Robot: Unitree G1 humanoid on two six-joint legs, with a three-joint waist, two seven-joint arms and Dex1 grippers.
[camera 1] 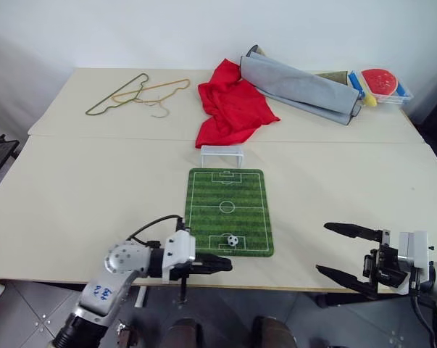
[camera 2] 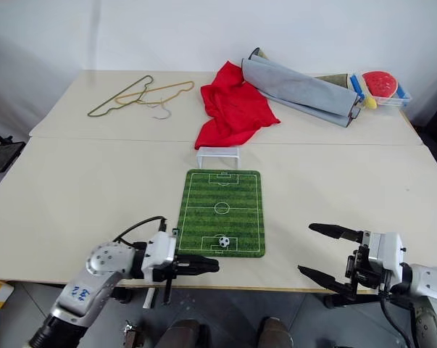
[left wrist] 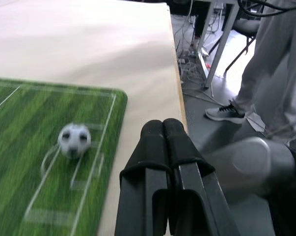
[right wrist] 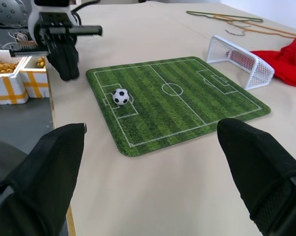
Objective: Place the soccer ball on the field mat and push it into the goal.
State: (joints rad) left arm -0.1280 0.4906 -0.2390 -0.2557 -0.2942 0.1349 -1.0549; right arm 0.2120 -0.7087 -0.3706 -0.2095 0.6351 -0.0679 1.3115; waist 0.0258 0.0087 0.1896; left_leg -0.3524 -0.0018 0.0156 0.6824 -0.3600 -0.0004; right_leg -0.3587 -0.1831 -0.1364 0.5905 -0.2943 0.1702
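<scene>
Two pale worktop (camera 1: 80, 188) sections butt together, and the field mat (camera 1: 227, 190) lies flat near the front edge, its far short end just short of the goal (camera 1: 222, 154). Behind that sits a crumpled red cloth (camera 1: 231, 109).

Next in size, the right gripper (camera 1: 348, 255) hangs off the mat's right side, well apart from it, jaws spread wide and empty. Low at the near-left corner of the mat, the left gripper (camera 1: 219, 267) has its jaws pressed together with nothing between them.

Smallest of all, the soccer ball (camera 1: 232, 240) rests on the mat inside the printed box at the near end, close to those shut jaws but clear of them. It looks feather-light, hard and smooth, so I'd expect it to roll at the slightest nudge and skid off line. A gentle tap on its near side, aimed straight up the mat, seems wiser than pinching it.
</scene>
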